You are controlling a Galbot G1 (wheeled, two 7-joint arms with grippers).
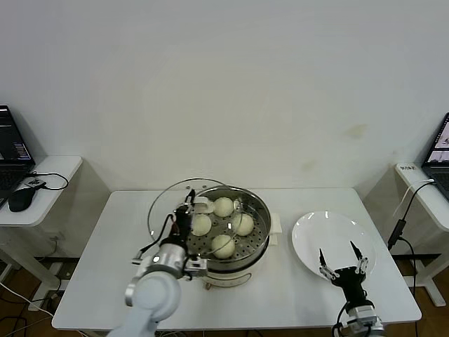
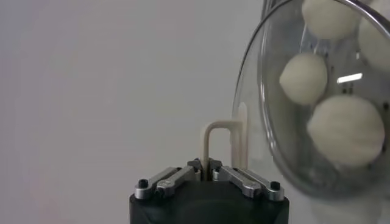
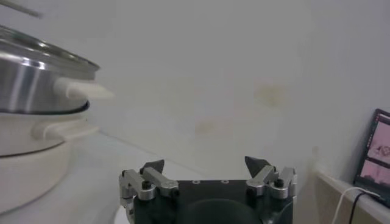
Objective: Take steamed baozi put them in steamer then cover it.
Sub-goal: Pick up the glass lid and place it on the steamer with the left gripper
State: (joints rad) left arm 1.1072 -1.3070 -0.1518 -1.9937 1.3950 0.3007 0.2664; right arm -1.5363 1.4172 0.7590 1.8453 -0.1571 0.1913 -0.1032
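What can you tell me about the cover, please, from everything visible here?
The cover is a round clear glass lid with a metal rim and a cream oblong handle. The left gripper is shut on that handle and holds the lid tilted, overlapping the left side of the steamer, not seated. The four baozi show through and beside the glass.

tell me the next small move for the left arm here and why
Probably shift the lid a little toward the robot's right and lower it onto the steamer. The left gripper is shut on its handle, all four buns sit inside, and the lid hangs offset, only partly over the rim.
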